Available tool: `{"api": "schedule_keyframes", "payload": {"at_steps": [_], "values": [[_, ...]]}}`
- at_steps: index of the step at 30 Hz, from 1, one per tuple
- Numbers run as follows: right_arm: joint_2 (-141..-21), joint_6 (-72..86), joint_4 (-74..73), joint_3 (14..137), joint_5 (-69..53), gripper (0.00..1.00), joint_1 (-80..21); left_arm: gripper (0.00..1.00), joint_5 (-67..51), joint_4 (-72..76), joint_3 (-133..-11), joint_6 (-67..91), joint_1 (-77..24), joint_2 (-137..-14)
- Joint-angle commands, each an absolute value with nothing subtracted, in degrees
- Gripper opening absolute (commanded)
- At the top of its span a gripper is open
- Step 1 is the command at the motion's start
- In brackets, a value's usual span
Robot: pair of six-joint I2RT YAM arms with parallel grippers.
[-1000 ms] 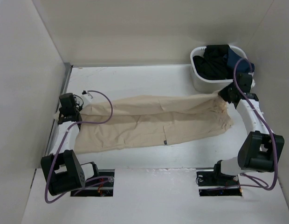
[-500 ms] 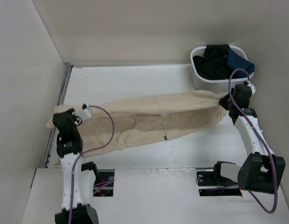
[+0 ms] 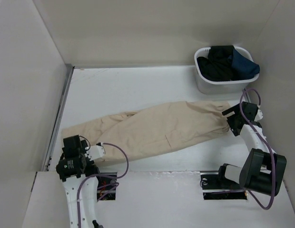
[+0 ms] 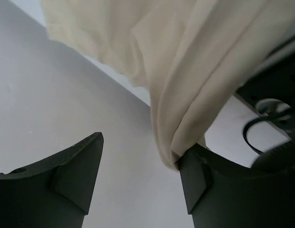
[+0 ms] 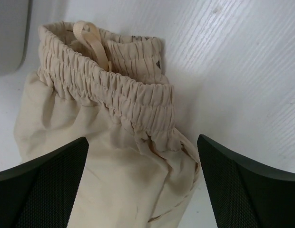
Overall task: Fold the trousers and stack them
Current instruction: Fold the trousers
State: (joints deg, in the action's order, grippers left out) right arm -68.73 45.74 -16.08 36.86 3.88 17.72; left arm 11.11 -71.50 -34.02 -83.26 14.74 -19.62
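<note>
The beige trousers [image 3: 157, 130] lie as one long strip slanting across the table, hems at the near left and gathered waist [image 5: 114, 90] at the right. My left gripper [image 3: 74, 142] hovers at the hem end, open. A hanging fold of the cloth [image 4: 185, 95] rests against the tip of its right finger [image 4: 200, 178] and is not clamped. At the waist end, my right gripper [image 3: 230, 119] stands wide open just above the cloth below the waistband, gripping nothing.
A white basket [image 3: 203, 84] with black and navy garments [image 3: 226, 61] stands at the back right, close behind the waist. White walls enclose the table on the left, back and right. The arm bases sit at the near edge.
Both grippers have opened and let go of the trousers. The cloth, held stretched above the table before, now lies on it nearer the front. The left arm has drawn back to the near left.
</note>
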Motion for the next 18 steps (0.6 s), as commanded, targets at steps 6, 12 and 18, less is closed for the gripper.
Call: {"api": "schedule_keyframes", "payload": {"at_steps": [6,12,18], "values": [[-77.77,47.9,-10.02,39.28,2.37,1.0,17.54,0.64,2.21,-73.04,-53.84,-77.62,19.89,-41.01],[-83.93,47.11,-9.58,41.57,4.39,1.0,17.36,0.64,-5.27,-85.57,-67.05,-77.08,26.86,-52.2],[-85.34,46.5,-9.58,42.19,4.66,1.0,17.54,0.61,-4.66,-100.99,-69.08,-74.62,22.02,-50.8]]}}
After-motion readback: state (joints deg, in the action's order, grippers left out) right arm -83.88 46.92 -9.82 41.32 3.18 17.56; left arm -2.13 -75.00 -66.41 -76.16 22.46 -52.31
